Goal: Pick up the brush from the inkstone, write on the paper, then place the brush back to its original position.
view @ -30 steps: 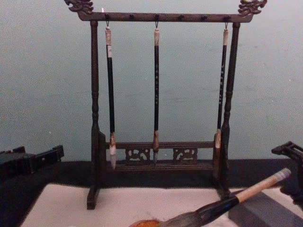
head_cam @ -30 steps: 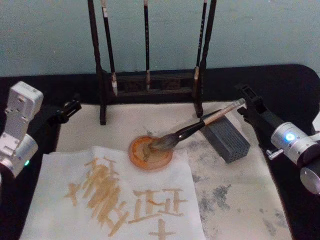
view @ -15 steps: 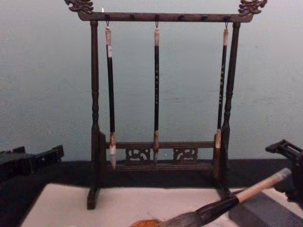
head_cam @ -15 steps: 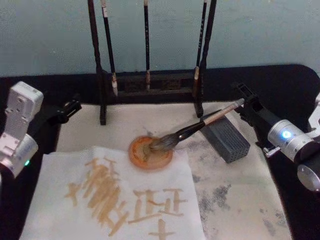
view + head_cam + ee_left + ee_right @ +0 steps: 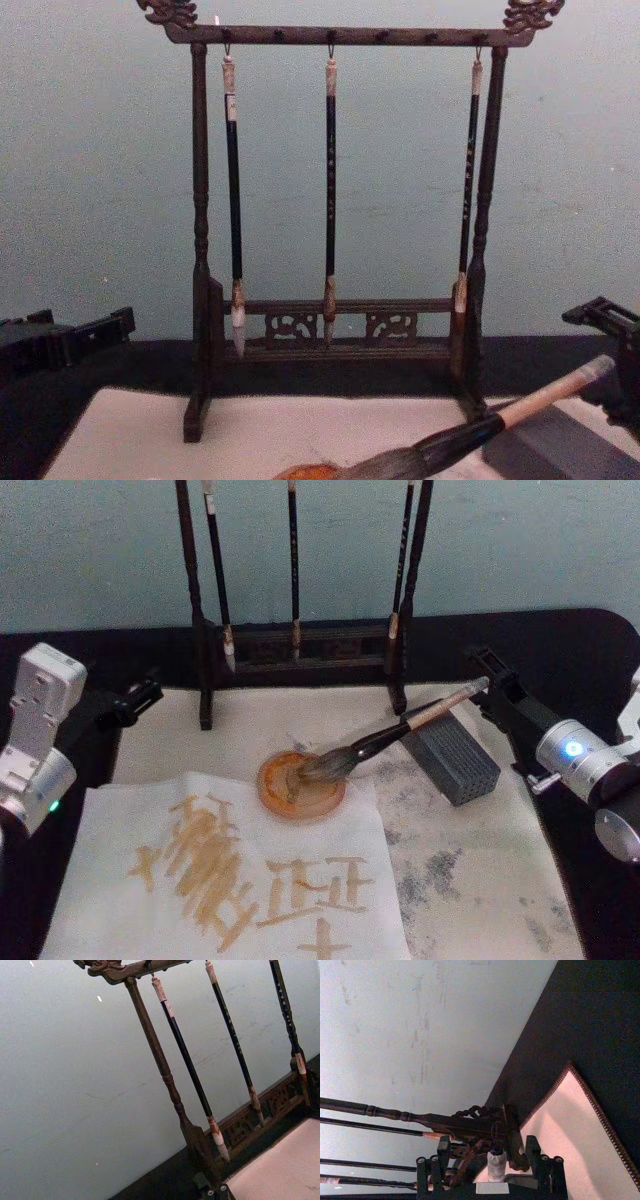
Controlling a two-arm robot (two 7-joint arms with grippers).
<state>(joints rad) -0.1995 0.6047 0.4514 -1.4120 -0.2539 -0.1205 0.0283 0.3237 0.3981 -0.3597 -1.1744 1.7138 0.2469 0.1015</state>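
Note:
The brush [image 5: 385, 738] lies at a slant, its bushy head in the round orange inkstone [image 5: 272, 798] and its shaft propped on a grey block [image 5: 458, 762]. In the chest view the brush [image 5: 470, 435] rises to the right above the inkstone [image 5: 305, 471]. My right gripper [image 5: 487, 687] is open at the pale end of the handle. The right wrist view shows that handle tip [image 5: 496, 1164] between the spread jaws, untouched. The paper [image 5: 335, 830], white with tan strokes, lies in front of the inkstone. My left gripper [image 5: 148, 692] is parked open at the left.
A dark wooden stand [image 5: 205, 670] with three thin hanging brushes [image 5: 330, 200] stands behind the inkstone. A cream felt mat [image 5: 480, 880] with grey stains covers the black table under everything. The right gripper [image 5: 608, 325] shows at the chest view's right edge.
My right gripper has edged slightly in toward the end of the brush handle. The brush, the paper and the left arm have not moved.

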